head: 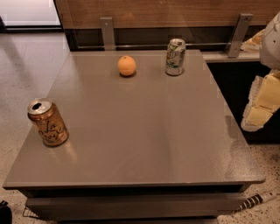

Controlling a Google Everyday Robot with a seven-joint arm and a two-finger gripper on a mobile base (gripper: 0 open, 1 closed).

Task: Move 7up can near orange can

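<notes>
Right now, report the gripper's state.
Gripper: at the right edge of view, off the table's right side, apart from the 7up can and the orange can; fully open.

Smooth, glossy grey desk (pixel 144 131); shiny metal 7up can (pixel 175 57) far right; copper-sheened metal orange can (pixel 47 122) near left; matt orange fruit (pixel 127 65); pale, matt end effector (pixel 259 111) at right edge.

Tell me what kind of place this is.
Probably an office lounge or break area: low grey table, speckled polished floor, wood panel behind. The 7up can, orange can and an orange fruit stand on the table. The claw hangs beyond the table's right edge.
</notes>
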